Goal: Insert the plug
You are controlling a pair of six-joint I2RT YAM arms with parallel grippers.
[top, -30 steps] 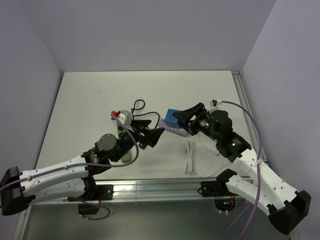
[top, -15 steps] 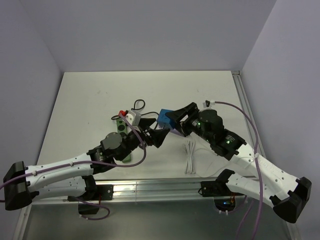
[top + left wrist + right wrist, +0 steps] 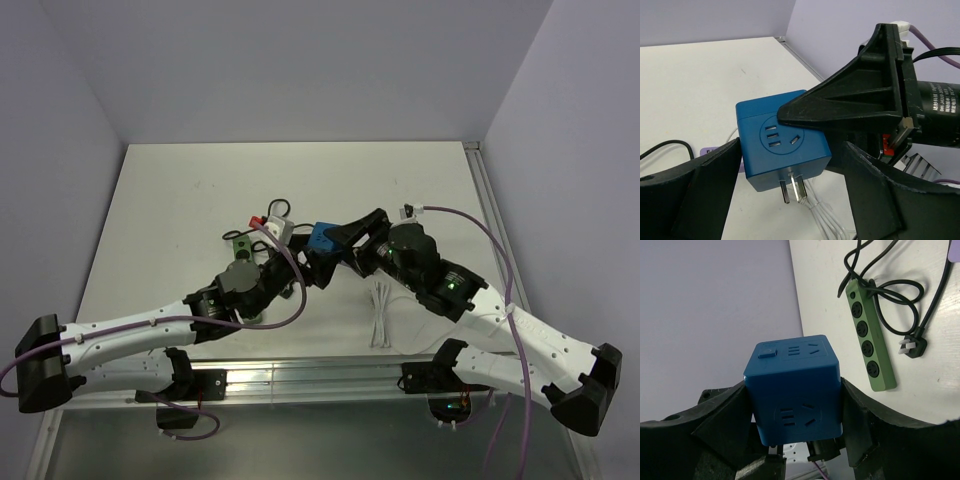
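The blue cube plug (image 3: 323, 240) is held above the table in my right gripper (image 3: 337, 240), which is shut on its sides. In the right wrist view the plug (image 3: 795, 390) fills the space between both fingers. In the left wrist view the plug (image 3: 780, 145) shows its metal prongs (image 3: 792, 187) pointing down. My left gripper (image 3: 303, 268) is open, one finger on each side of the plug (image 3: 790, 150); its right finger (image 3: 885, 200) stands clear of it. The green power strip (image 3: 870, 340) lies on the table, mostly hidden under my left arm in the top view (image 3: 238, 243).
A bundled white cable (image 3: 380, 312) lies on the table under the right arm. The strip's black cord and plug (image 3: 912, 346) coil beside the strip. A rail runs along the table's right edge (image 3: 490, 215).
My right gripper has carried the blue plug leftward. My left arm has reached forward and to the right, so its open fingers now stand on both sides of the plug.
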